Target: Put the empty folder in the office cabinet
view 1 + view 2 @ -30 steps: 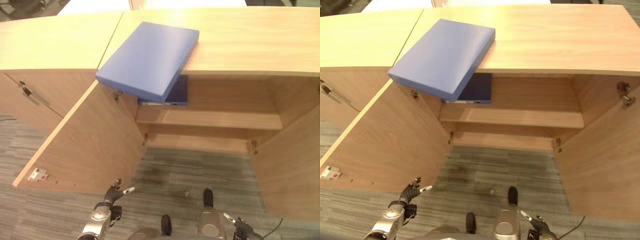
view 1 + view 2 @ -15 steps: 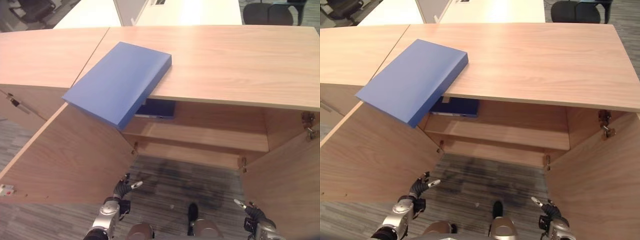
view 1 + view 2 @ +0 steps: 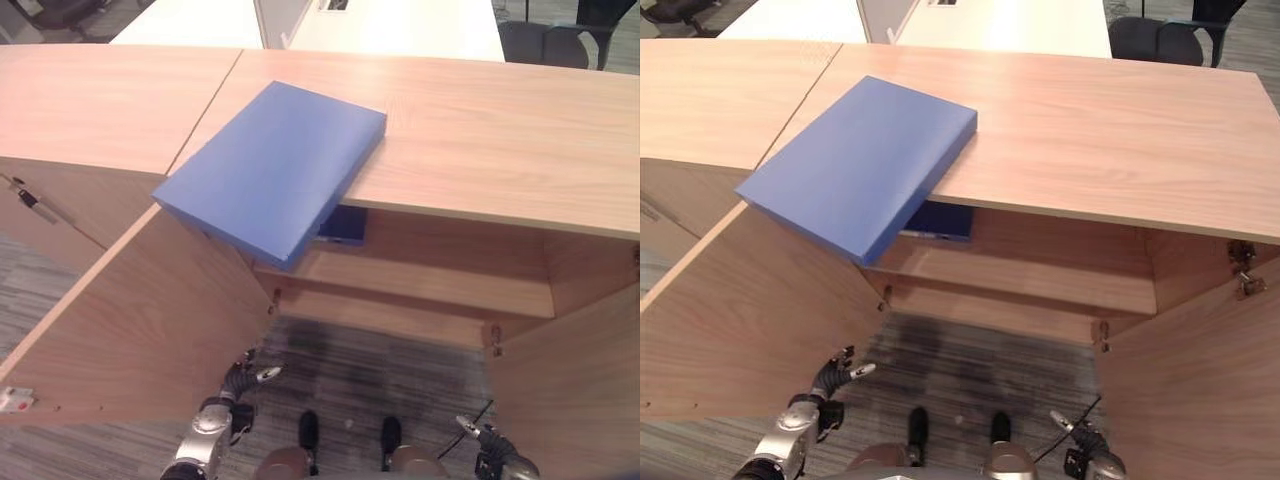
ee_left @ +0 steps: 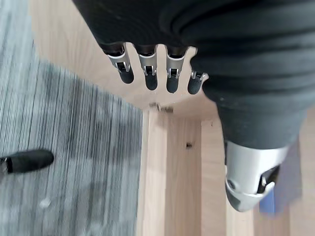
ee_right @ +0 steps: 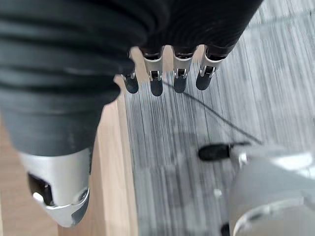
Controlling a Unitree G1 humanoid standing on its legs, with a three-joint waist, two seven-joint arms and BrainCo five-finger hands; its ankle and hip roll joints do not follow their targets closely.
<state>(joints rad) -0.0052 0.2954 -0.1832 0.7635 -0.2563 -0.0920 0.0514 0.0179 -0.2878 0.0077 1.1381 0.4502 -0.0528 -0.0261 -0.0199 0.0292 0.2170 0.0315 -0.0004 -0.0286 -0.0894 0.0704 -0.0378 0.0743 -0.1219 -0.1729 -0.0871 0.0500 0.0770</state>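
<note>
Left eye view: folder [image 3: 272, 168] well above the fingers [image 3: 262, 374].

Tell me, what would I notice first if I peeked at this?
The big blue folder grabs the eye: it lies on the wooden cabinet top, its near corner poking out over the front edge. Below it both cabinet doors stand wide open, with another dark blue thing on the shelf inside. Down low, the left hand and right hand hang open, holding nothing.
</note>
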